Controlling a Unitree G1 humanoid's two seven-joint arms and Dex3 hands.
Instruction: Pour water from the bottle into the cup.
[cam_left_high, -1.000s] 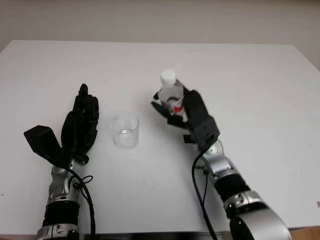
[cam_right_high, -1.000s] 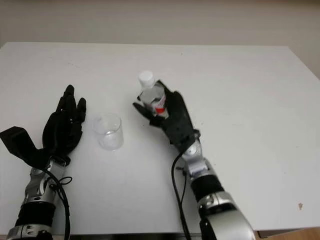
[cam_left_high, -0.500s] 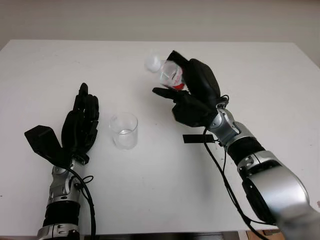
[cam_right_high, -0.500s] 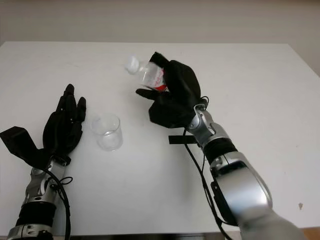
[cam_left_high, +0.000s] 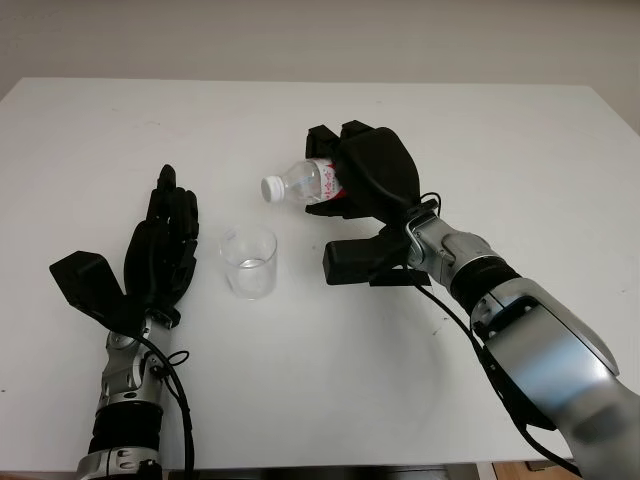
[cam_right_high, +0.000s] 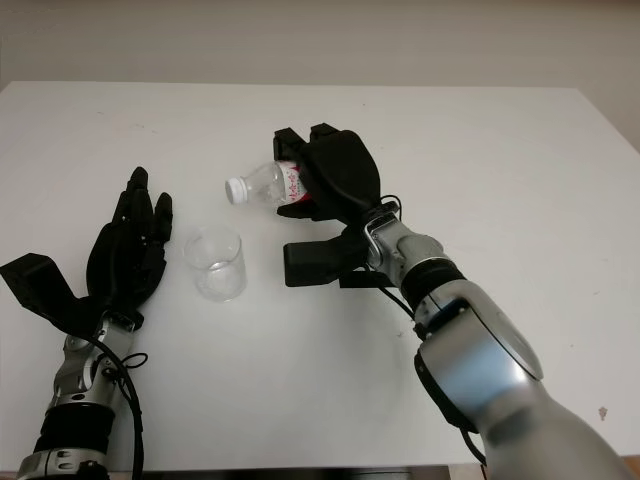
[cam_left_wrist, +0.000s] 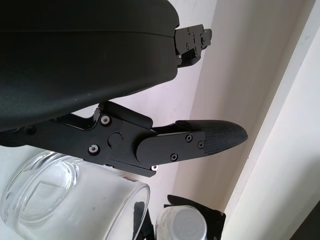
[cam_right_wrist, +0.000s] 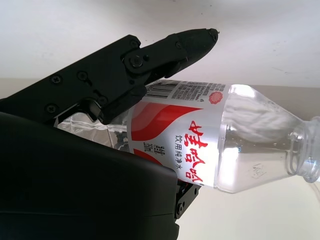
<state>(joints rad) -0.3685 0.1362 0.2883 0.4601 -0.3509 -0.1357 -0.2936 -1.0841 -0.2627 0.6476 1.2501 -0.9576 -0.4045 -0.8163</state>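
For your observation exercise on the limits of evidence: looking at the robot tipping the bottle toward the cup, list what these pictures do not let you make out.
- Bottle: its base, in the eye views, is hidden inside the right hand.
- Its mouth: cut off by the right wrist view's edge; in the eye views hidden under the white cap.
- Cup: any water inside, glass too clear to tell.
- Left hand, open beside the cup: its palm faces away.

A broad white desk (cam_left_high: 320, 400) spreads across nearly the whole scene, its matte top evenly lit, with a few faint specks and soft shadows. Beyond its far edge rises a plain pale beige wall (cam_left_high: 320, 35). At the near right corner a small patch of wood-toned floor (cam_left_high: 615, 468) shows below the desk's edge.
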